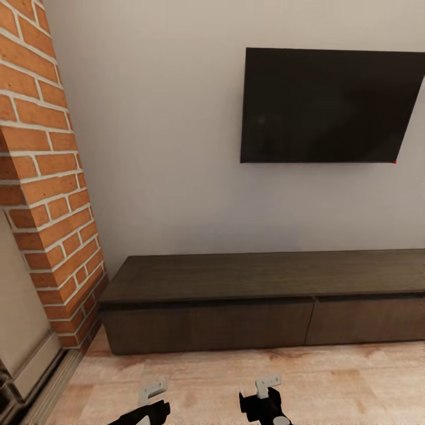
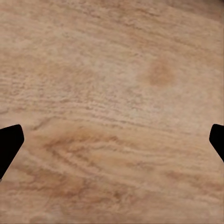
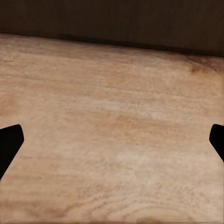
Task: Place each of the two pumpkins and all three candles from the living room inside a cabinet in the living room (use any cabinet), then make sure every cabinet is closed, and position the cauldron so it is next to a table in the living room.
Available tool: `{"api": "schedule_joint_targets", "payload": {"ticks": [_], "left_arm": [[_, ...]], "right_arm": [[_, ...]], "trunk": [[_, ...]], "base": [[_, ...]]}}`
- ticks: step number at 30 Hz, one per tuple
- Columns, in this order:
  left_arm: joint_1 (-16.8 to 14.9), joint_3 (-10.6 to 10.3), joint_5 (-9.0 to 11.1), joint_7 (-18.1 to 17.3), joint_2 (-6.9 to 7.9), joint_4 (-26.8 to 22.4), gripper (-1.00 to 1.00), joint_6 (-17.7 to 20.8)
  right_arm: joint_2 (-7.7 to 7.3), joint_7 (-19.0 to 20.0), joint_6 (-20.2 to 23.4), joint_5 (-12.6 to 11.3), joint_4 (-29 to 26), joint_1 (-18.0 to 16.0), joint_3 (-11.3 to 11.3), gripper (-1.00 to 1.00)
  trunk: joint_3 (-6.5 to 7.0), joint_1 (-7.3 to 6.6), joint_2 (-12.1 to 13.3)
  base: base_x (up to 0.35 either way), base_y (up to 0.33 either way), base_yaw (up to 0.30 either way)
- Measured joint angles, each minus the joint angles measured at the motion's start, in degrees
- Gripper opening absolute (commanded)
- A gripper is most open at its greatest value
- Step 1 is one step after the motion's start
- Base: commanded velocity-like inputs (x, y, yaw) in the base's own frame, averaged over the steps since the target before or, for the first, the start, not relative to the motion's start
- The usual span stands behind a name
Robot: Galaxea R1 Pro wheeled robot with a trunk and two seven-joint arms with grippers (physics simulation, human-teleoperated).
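Both your grippers, left and right, hang low over the plank floor, jaws spread wide, empty. One cabinet sits ahead against the wall, two drawer fronts closed, under one TV.

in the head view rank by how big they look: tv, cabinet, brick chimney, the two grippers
1. cabinet, widest, cut off at the right edge
2. TV and brick chimney: about alike, chimney partly out of frame
3. left gripper and right gripper: smallest, about alike
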Motion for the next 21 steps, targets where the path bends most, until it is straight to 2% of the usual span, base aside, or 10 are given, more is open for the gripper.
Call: {"api": "schedule_joint_targets", "payload": {"ticks": [6,21], "left_arm": [[0.0,0.0,0.0,0.0,-0.45,0.0,1.0,0.0],[0.4,0.0,-0.1,-0.1,-0.54,0.0,1.0,0.0]], "right_arm": [[-0.01,0.0,0.0,0.0,0.3,0.0,0.0,1.0],[-0.46,0.0,0.1,0.1,0.3,0.0,-0.1,1.0]], "trunk": [[0.0,0.0,0.0],[2.69,-3.29,6.0]], "base": [[-0.024,0.0,0.0],[-0.002,0.0,0.0]]}}
